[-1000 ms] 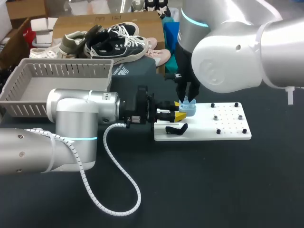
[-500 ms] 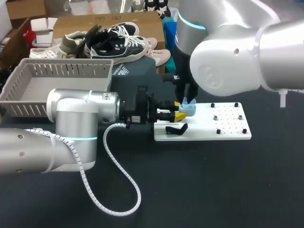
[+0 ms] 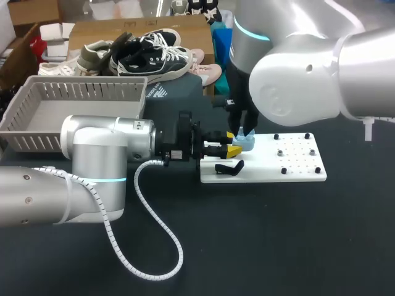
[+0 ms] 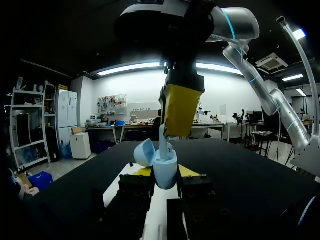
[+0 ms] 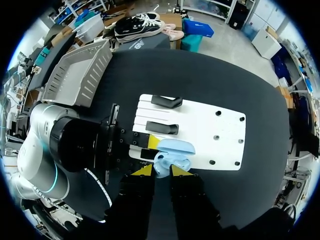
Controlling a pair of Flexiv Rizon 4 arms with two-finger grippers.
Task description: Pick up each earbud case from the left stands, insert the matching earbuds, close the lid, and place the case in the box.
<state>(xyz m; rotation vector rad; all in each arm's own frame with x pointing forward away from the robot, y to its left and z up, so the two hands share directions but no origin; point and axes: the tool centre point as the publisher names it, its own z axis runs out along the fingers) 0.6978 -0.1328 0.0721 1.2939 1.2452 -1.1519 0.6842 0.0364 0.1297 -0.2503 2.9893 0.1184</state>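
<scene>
The left gripper (image 4: 165, 184) jaws pinch the open light-blue plastic earbud case (image 4: 165, 167); the right gripper (image 5: 160, 171) jaws pinch a light-blue earbud (image 4: 162, 142). Misalignment may jam it against the rim.

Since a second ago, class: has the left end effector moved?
No. The left end effector holds the same spot at the white board's left edge.

The right arm (image 3: 296, 68), which had swung a touch to the left half a second back, has eased right again, almost to where it stood a second ago. That brings its end effector (image 3: 245, 130), earbud (image 4: 162, 142) pinched, back over the case (image 3: 246, 143).
</scene>
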